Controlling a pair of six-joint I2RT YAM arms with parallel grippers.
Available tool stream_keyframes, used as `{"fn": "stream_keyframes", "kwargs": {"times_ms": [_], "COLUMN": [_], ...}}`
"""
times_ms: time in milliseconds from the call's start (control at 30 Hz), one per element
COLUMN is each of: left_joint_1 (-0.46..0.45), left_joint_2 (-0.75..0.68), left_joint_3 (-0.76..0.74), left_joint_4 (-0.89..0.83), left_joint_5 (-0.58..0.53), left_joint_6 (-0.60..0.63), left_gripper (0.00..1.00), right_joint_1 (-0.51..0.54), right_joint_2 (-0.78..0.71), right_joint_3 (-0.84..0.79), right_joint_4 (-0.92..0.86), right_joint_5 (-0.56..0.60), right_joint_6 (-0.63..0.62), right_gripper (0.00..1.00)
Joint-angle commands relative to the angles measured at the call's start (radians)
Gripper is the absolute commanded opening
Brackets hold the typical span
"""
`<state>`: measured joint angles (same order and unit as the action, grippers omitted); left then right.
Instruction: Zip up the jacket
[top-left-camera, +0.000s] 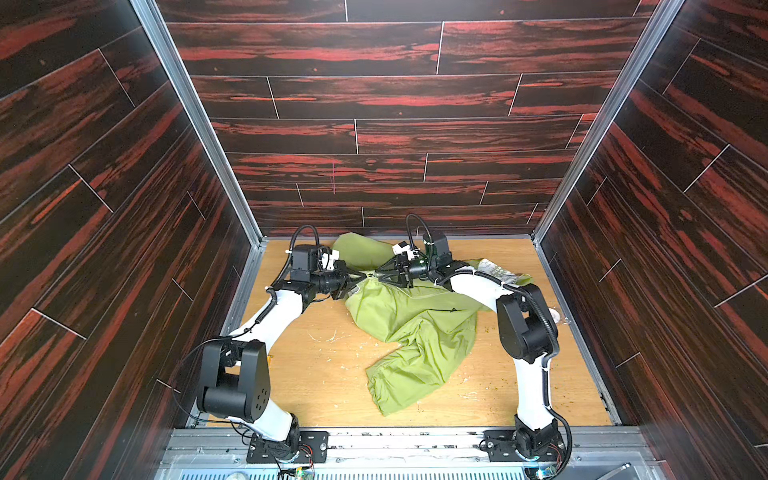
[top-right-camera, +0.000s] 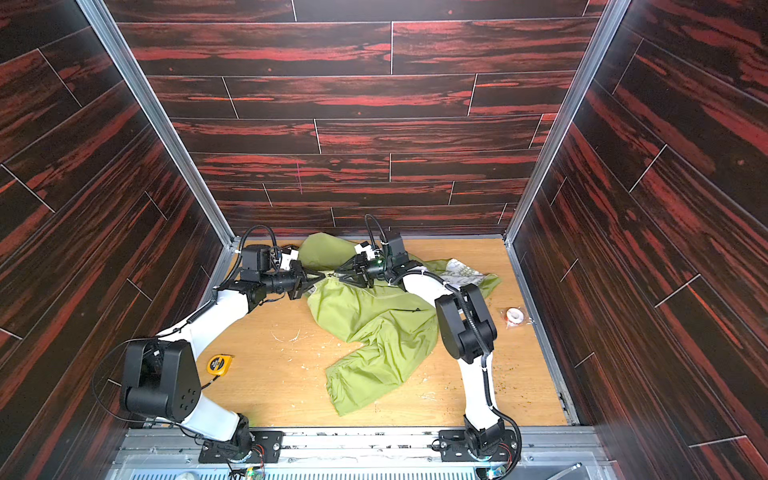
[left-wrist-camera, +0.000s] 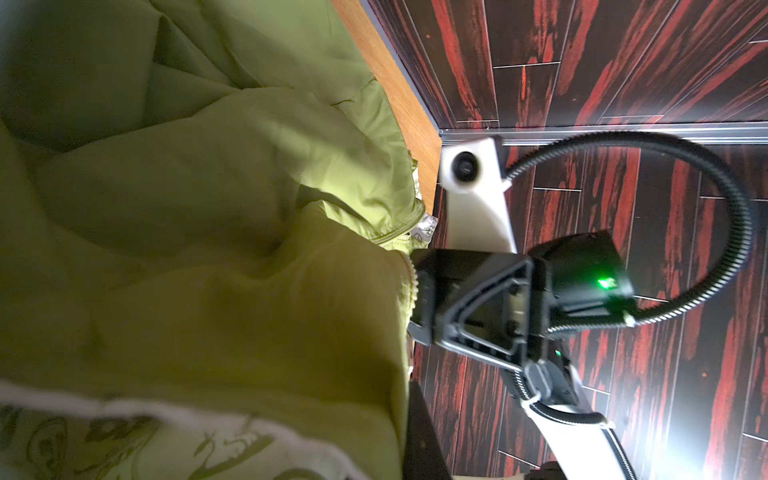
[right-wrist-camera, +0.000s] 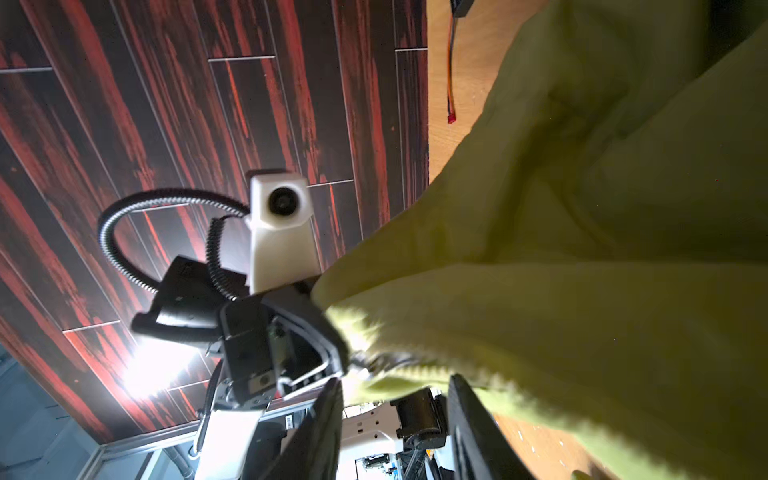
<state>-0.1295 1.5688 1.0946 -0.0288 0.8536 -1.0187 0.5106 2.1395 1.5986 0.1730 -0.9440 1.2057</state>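
Right wrist view showed the left gripper (right-wrist-camera: 336, 340) pinched shut on an edge of the jacket (right-wrist-camera: 582, 291), the right gripper (right-wrist-camera: 395, 386) beside it, jaws apart. Limp, light, slippery cloth, I judged, sprawled out from the back wall (top-left-camera: 395, 216); best taken by the zipper (left-wrist-camera: 410, 276) tape.

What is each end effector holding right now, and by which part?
Left end effector is shut on the jacket at its zipper edge. Right end effector has open jaws, gripping nothing.
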Motion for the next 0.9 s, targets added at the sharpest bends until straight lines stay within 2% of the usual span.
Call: {"fn": "stream_keyframes", "kwargs": {"times_ms": [0,200,467,867], "left_joint_1": [-0.002,-0.005,-0.006,-0.007], "left_joint_2": [-0.026,-0.026,-0.018,-0.011], "left_joint_3": [-0.005,-0.004,0.008,0.010], "left_joint_4": [0.042,0.040,0.028,0.029], "left_joint_5": [0.030,0.048,0.055,0.044], "left_joint_6": [-0.021,-0.034,-0.036,-0.035], "left_gripper": [0.00,0.00,0.00,0.00], "right_joint_1": [0.005,0.012,0.035,0.012], "right_joint_2": [0.062,0.104,0.131,0.036], "right_joint_3": [0.026,0.033,0.014,-0.133], "right_joint_4": [0.065,0.249,0.474,0.522], "right_joint_5": [-0.004,-0.018,-0.027,-0.007], "right_joint_6": [0.024,0.138,0.295,0.322], "right_gripper": [0.49,0.54,0.54,0.44]}}
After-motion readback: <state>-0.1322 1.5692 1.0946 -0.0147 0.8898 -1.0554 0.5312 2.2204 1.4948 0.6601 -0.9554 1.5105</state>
